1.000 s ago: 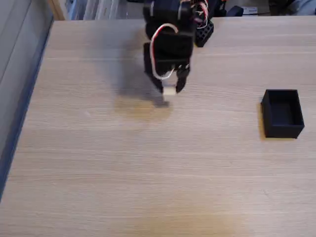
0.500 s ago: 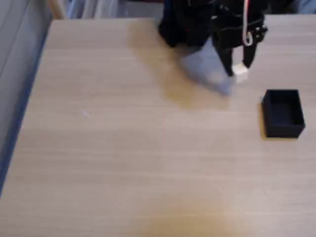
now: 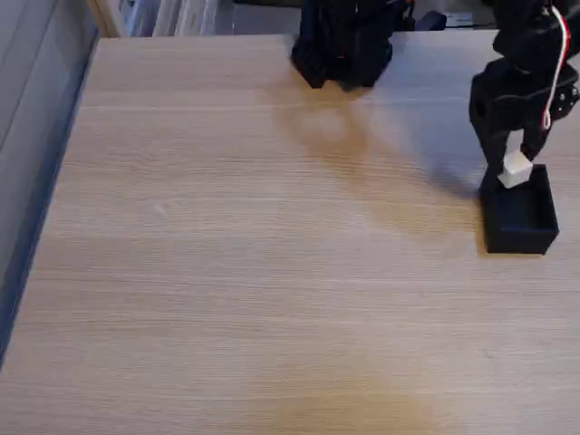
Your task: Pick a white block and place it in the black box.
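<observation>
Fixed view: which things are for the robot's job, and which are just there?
For the job:
- white block, held in the hand
- black box, right under the block

Just there:
- wooden table
- arm's black base at the far edge

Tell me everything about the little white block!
The white block is a small plain cube with matte faces, looking like plastic. The black gripper pinches it between its fingers, slightly tilted, at the far rim of the open black box. It looks held off the table, not yet dropped inside.
</observation>
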Motion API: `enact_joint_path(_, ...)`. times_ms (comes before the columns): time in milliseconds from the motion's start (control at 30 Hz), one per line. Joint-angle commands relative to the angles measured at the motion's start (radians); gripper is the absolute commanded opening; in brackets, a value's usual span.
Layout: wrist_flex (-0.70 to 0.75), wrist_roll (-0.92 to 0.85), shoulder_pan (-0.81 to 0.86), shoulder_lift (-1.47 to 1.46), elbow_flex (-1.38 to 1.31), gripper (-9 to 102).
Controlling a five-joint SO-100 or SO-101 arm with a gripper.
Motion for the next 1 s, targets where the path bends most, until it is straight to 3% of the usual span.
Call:
enact_joint_path(0, 0.011, 0.026, -0.029, -0.046, -0.092, 0)
enact_joint_path(100, 0.020, 0.055, -0.051, -0.089, -0.137, 2)
enact_joint_path(133, 0.020, 0.057, -0.052, -0.100, -0.144, 6)
enact_joint_path(200, 0.028, 0.046, -0.052, -0.110, -0.150, 24)
enact_joint_path(300, 0.037, 0.032, -0.037, -0.101, -0.143, 30)
enact_joint_path(400, 0.020, 0.003, -0.006, -0.046, -0.095, 24)
enact_joint_path(500, -0.035, -0.002, 0.040, 0.067, 0.003, 3)
enact_joint_path(533, -0.043, -0.003, 0.058, 0.115, 0.041, 0)
enact_joint_path(967, -0.256, -0.403, 0.382, 1.141, 1.143, 0)
